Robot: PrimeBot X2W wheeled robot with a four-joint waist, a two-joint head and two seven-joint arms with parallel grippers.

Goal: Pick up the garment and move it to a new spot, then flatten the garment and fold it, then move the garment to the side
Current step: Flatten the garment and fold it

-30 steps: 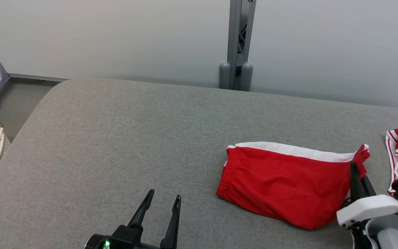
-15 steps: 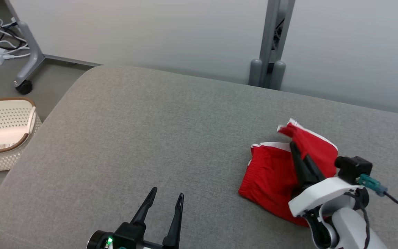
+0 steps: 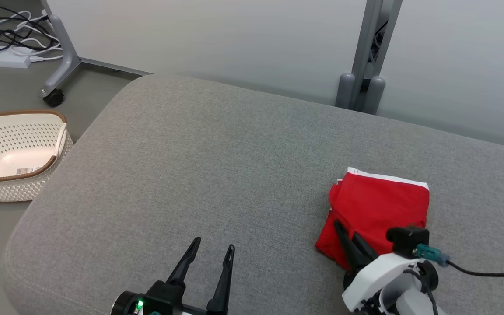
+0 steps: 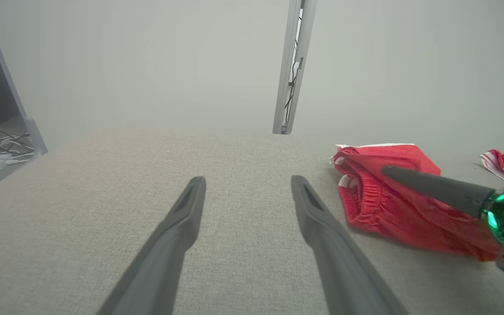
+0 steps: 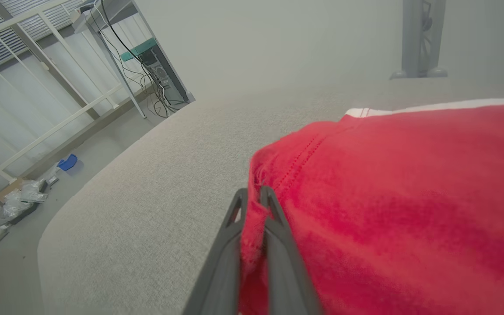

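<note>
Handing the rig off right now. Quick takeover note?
Left gripper: open, holding nothing, over the grey cushion.
Right gripper: shut on an edge of the red shorts.
Shorts: lying doubled over on the right part of the cushion, white trim along the far edge.
Done: a fold looks laid.
Left: release the edge, tidy the fold if needed, then move the shorts to the side.

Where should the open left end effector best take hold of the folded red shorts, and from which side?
Probably the gathered waistband of the shorts, coming low from the robot's left: that thick edge faces the left end effector; the right end effector pinches cloth nearby.
</note>
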